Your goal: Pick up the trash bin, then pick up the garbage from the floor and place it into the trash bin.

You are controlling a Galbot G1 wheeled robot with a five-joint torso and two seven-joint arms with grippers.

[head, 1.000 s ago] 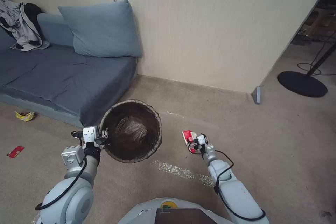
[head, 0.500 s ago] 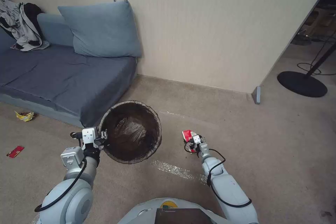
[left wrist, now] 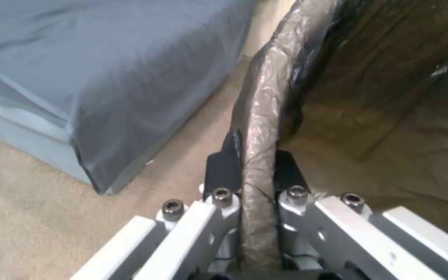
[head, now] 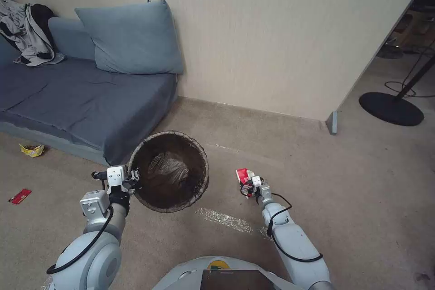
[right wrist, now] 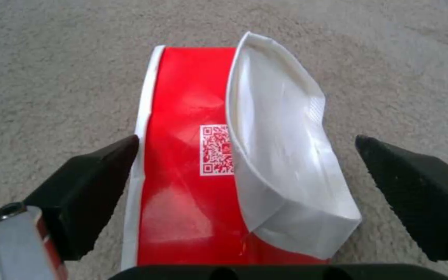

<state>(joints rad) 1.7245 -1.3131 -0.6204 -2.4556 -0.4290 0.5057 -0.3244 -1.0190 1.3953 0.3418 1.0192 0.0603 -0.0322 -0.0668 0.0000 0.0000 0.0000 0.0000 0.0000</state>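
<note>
The left gripper (head: 134,178) has its jaws clamped on the near-left rim of the trash bin (head: 168,171); in the left wrist view the two black pads pinch the folded dark bag (left wrist: 258,128) over that rim from both sides. The bin hangs just off the near corner of the blue sofa (head: 77,99), its mouth facing up toward the head camera, with what looks like crumpled plastic lying inside. To its right, on the carpet (head: 317,181), lies a red-and-white paper carton (head: 243,176), and the right gripper (head: 250,186) sits right at it. In the right wrist view the jaws stand wide open, one black finger (right wrist: 86,186) just beside the carton's red edge and the other standing a little clear of the white flap (right wrist: 281,155), so the carton (right wrist: 193,155) lies between them, not yet pinched. Its long axis runs straight away from the gripper, in line with the reach, so the jaws would close across its narrow width. The right arm is plainly the nearer one; the left is busy with the bin. Farther left on the floor a yellow wrapper (head: 31,149) lies by the sofa base and a small red wrapper (head: 20,196) nearer the robot, both well apart from either arm.
</note>
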